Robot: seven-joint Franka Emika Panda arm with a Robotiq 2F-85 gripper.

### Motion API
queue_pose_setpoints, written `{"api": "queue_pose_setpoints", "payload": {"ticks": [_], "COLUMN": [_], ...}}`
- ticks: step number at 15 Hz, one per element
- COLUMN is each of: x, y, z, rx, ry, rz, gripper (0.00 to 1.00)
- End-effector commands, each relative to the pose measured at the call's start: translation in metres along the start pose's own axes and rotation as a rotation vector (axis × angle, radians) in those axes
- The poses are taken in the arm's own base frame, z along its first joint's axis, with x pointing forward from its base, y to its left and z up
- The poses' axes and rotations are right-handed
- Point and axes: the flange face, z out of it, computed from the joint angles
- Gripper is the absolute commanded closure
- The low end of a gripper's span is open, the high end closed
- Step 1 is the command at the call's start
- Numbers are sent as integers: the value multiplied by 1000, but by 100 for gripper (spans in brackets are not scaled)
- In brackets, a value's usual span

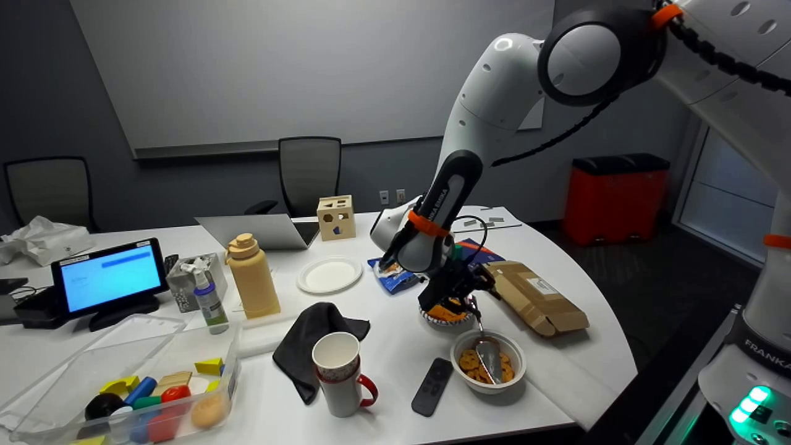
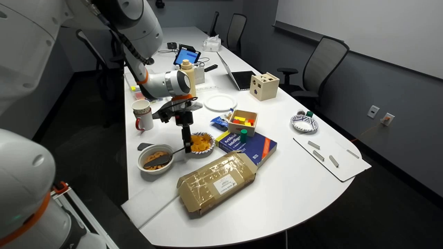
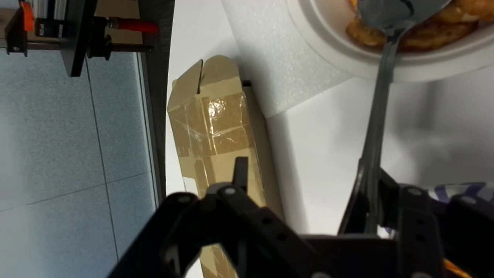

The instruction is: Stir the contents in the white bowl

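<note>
The tool (image 3: 313, 175) stood spread, one finger (image 3: 411, 210) beside the spoon (image 3: 377, 116), whose head overlay the contents (image 3: 444, 38) in the white bowl (image 3: 347, 61).

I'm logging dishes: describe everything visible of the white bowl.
The white bowl is round, plain and matte, like paper or plastic, with a broad rim. It stands upright near the edge of the table, beside a black remote control. Brown-orange food pieces lie inside, under a metallic spoon whose handle crosses the rim; contact there is unclear.

White bowl (image 1: 488, 389), brown-orange contents (image 1: 471, 364), grey spoon (image 3: 378, 116), blue-and-white patterned smaller bowl (image 2: 212, 144)
</note>
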Motion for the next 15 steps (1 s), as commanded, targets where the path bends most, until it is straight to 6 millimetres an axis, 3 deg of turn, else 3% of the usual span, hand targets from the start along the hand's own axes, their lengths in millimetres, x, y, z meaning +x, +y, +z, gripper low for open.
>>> {"api": "queue_pose_setpoints", "payload": {"ticks": [1, 6, 11, 15], "x": [-1, -3, -3, 2], "y": [0, -2, 0, 19], "z": [-1, -6, -12, -41], "rx": [-23, -23, -25, -3], "ry": [27, 40, 36, 55], "rz": [15, 8, 8, 28], "gripper": [59, 98, 99, 99]}}
